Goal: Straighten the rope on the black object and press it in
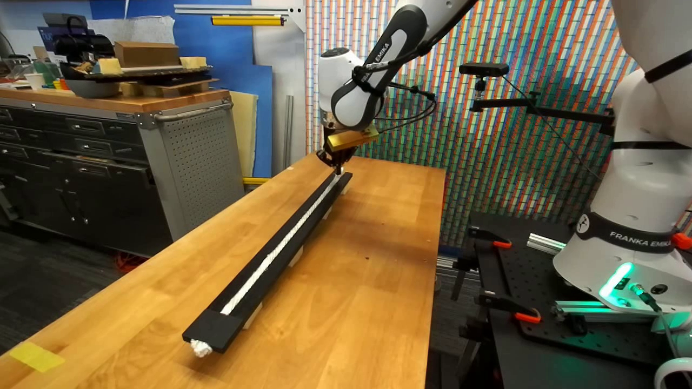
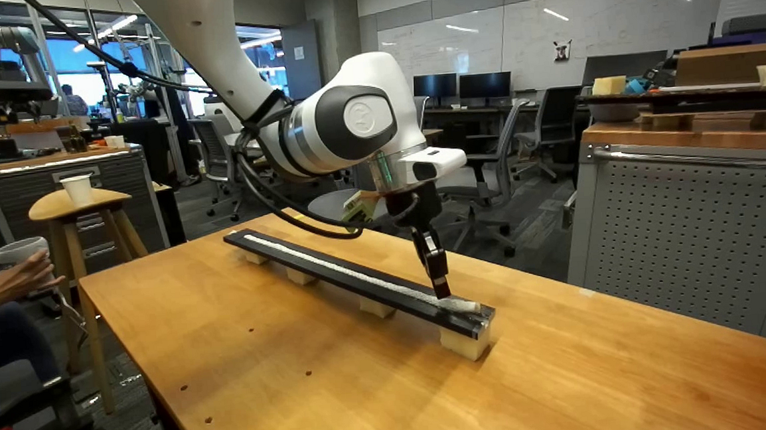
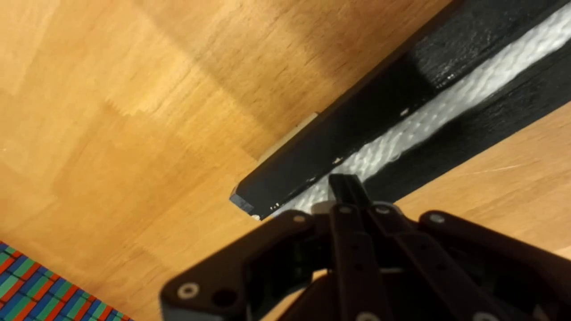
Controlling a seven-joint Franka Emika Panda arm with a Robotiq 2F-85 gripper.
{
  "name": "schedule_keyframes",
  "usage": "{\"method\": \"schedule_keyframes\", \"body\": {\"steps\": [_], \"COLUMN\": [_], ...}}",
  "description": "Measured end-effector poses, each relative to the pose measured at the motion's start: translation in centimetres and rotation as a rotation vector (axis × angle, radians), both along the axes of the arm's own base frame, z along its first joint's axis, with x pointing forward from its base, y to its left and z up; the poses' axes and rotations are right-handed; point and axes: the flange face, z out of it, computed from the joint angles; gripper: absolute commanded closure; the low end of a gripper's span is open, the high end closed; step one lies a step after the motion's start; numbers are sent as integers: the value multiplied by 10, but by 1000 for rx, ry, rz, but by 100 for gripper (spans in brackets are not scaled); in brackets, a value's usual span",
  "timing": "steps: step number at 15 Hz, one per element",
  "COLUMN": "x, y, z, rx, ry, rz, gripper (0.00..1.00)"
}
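White rope (image 3: 432, 118): runs straight along the top of the black bar (image 2: 354, 284), set lengthwise into its upper face; in an exterior view, meets a flat black end piece (image 1: 213, 324) at the end farthest from the gripper (image 3: 349, 187).
Frayed white tuft (image 1: 201, 348): sticks out from under that end piece.
Gripper: points down over the opposite end of the black bar in both exterior views.
Fingertips (image 3: 338, 189): drawn fully together, side by side in the wrist view; placed right at the rope, perhaps pressing on it, though overlapping it too closely to confirm contact.
Rope end (image 2: 470, 305): lies just past the fingertips and close to the end of the bar in an exterior view; partly hidden behind the gripper in the wrist view.
Black bar: rests raised on four pale blocks (image 2: 465, 344), lengthwise along the wooden table (image 1: 373, 302).
White arm (image 2: 344, 121): reaches over the wooden table from a base (image 1: 627, 256) beside it; glows green along one strip of that base.
Yellow tape (image 1: 37, 356): lies flat on the wooden table, well apart from the black bar.
Grey cabinet (image 1: 197, 162): stands beyond one edge of the wooden table in both exterior views; shows a perforated side.
Patterned backdrop (image 1: 540, 32): rises behind the wooden table; shows also in a corner of the wrist view.
Wooden stool (image 2: 50, 207): stands beside the table; bears a white paper cup (image 2: 77, 191).
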Motion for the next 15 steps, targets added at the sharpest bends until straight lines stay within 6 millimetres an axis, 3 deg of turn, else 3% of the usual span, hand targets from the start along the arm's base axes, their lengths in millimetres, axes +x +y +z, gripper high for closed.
{"method": "schedule_keyframes", "body": {"steps": [4,15], "x": [0,9], "y": [-3,-3], "z": [-16,-8], "rx": [-5,-13], "ry": [25,13], "rz": [-5,-13], "gripper": [100,100]}}
